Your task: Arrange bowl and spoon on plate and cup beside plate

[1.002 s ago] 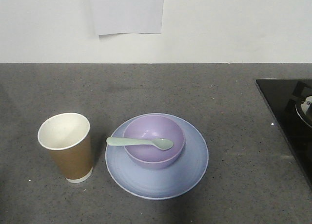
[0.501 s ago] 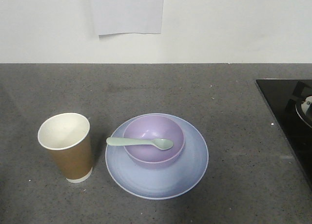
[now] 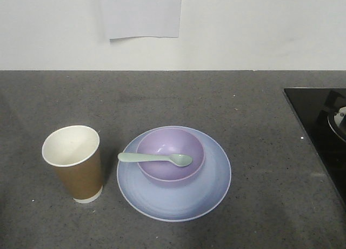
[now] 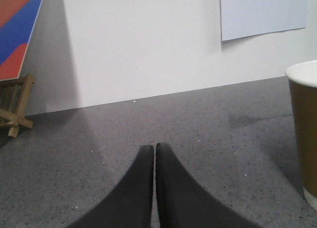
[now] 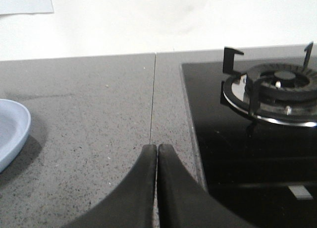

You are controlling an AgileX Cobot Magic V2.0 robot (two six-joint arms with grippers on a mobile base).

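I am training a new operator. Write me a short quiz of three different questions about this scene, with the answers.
1. True or false: the spoon lies across the bowl.
2. Where does the cup stand? A) on the plate B) on the counter beside the plate C) on the stove
3. Fill in: the fingers of the left gripper and the right gripper are both ____.

Key:
1. True; its handle sticks out over the rim.
2. B; it stands upright, apart from the plate.
3. Shut, holding nothing.

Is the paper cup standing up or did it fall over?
Standing up. The cup rests on its white base on the counter, open mouth facing up, left of the plate. It looks empty inside.
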